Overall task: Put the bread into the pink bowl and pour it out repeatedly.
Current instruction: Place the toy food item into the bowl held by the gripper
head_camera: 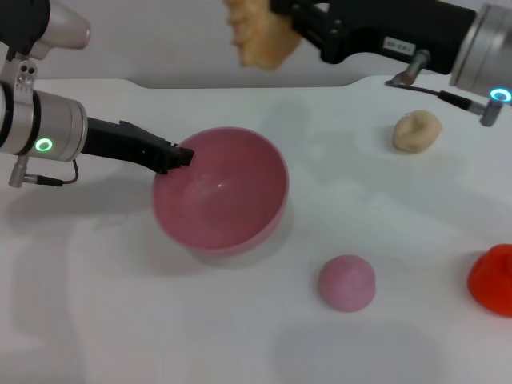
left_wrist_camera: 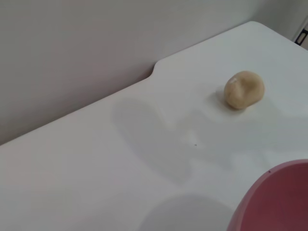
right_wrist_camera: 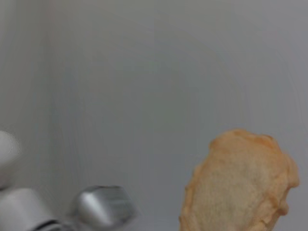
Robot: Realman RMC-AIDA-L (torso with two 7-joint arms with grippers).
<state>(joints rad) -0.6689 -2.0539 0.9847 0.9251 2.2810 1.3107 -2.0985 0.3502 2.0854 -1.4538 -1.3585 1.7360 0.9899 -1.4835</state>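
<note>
Bread (head_camera: pixel 258 34) pinched in right hand (head_camera: pixel 290 24), raised above pink bowl (head_camera: pixel 222 190); left hand (head_camera: pixel 178 157) clamped on bowl rim, bowl on surface (head_camera: pixel 120 320).

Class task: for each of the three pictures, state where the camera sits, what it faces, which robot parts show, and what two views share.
Head: looks down on the white table; both arms show, left gripper on the glossy pink bowl rim, right gripper holding the ridged tan bread aloft.
Left wrist: faces table, bowl edge, small beige lump; no fingers visible.
Right wrist: faces bread, wall; part of the left arm shows.
Shared: lump, bowl, bread.
</note>
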